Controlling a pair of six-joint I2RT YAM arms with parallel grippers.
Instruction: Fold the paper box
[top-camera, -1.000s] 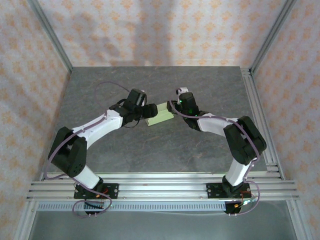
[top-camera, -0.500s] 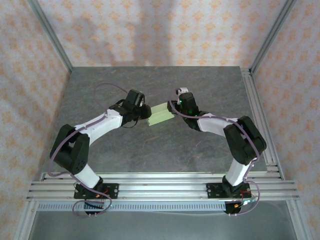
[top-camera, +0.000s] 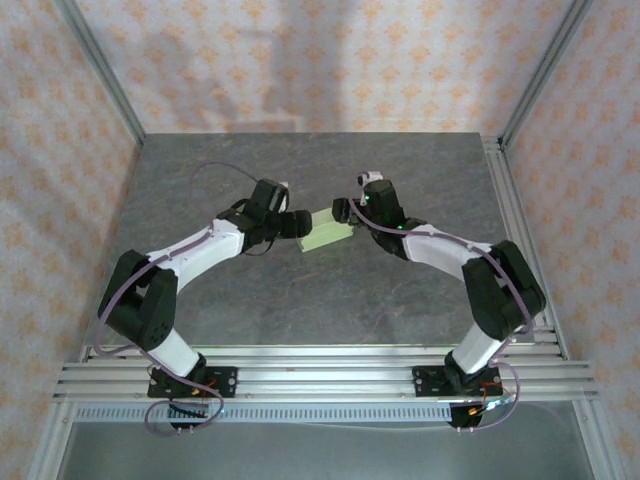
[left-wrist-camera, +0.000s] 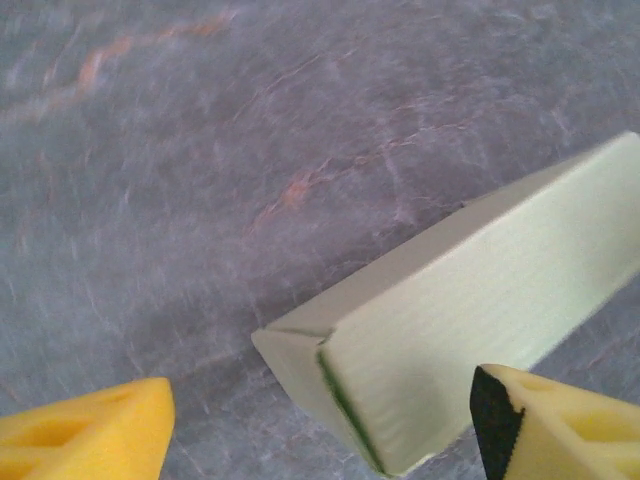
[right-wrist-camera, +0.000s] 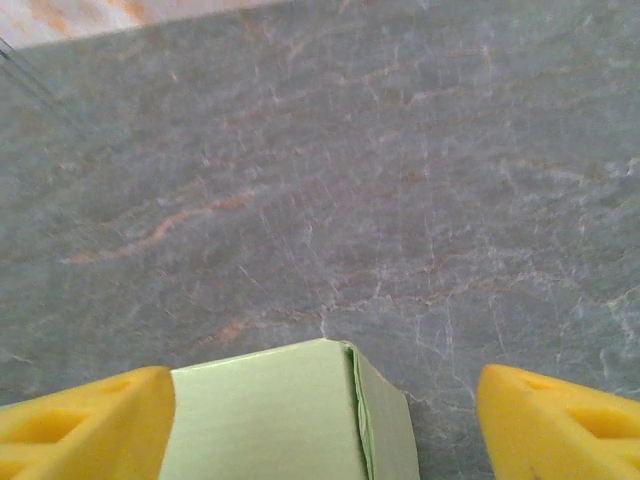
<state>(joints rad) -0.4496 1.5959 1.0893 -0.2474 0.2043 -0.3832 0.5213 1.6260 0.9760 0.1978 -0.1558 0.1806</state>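
Observation:
The paper box (top-camera: 327, 232) is a closed pale green rectangular box lying flat on the grey table between the two arms. My left gripper (top-camera: 298, 223) stands at its left end and my right gripper (top-camera: 343, 211) at its right end. In the left wrist view the paper box (left-wrist-camera: 480, 300) lies slantwise with its folded end between the wide-apart yellow fingers (left-wrist-camera: 90, 435) of the left gripper (left-wrist-camera: 320, 435); the left finger is well clear of it. In the right wrist view the paper box (right-wrist-camera: 270, 415) sits inside the open right gripper (right-wrist-camera: 320, 425), close to the left finger (right-wrist-camera: 85, 425).
The grey stone-patterned table (top-camera: 300, 300) spreads around the box. Aluminium rails (top-camera: 520, 230) run along the right side and the near edge (top-camera: 320, 365). Patterned walls close off the back and both sides.
Both grippers have opened wider around the box ends. The right arm's elbow has swung out to the right. The box lies in almost the same place.

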